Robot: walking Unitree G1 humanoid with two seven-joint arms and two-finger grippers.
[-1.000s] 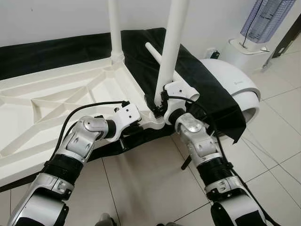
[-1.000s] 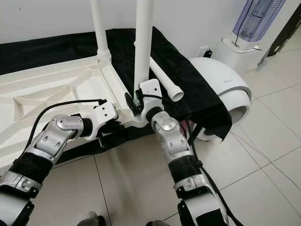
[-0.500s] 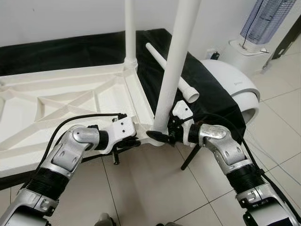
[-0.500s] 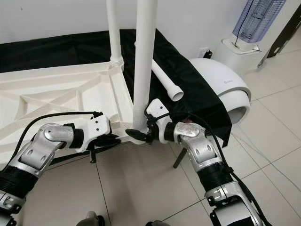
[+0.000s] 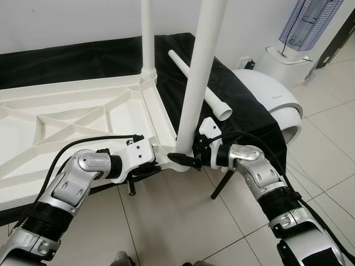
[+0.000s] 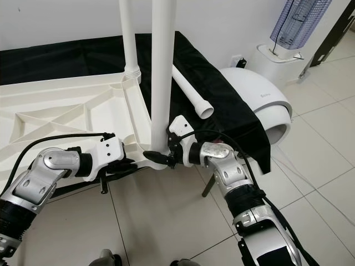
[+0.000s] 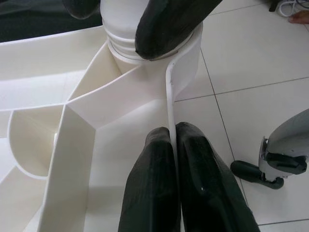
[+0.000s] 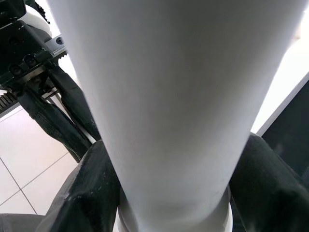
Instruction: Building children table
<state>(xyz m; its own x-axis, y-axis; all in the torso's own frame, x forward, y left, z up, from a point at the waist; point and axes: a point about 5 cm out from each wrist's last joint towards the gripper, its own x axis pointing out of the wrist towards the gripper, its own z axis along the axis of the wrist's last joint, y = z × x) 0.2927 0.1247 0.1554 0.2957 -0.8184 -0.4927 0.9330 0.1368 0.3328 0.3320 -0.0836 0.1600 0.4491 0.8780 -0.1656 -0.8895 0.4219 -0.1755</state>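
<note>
A white plastic children's tabletop (image 5: 66, 119) lies upside down on a black cloth (image 5: 244, 105) spread over a raised table on a pale tiled floor (image 5: 177, 221), its ribbed underside facing up. Two white round table legs stand upright from its sockets: the far leg (image 5: 147, 39) at the 12 o'clock corner and the near leg (image 5: 195, 83) at the corner closest to the robot, roughly at the centre of the head view.

The right gripper (image 5: 186, 159) reaches in from 4 o'clock and clamps its two black fingers (image 8: 82, 193) around the base of the near leg, just above the socket collar; the right wrist view shows one finger pressed on each side of the white tube.

The left gripper (image 7: 175, 140), coming from 8 o'clock, pinches the thin white rim of the tabletop beside that same corner socket, its fingers (image 7: 149, 183) closed on the edge with the plastic wall between them.

A third loose white leg (image 5: 199, 86) lies flat on the cloth at about 1 o'clock, flared end toward the robot. Behind it, at 2 o'clock, sits a rounded white appliance (image 5: 277, 105), and farther back what appears to be a white tower heater with a mesh column (image 5: 302, 27).
</note>
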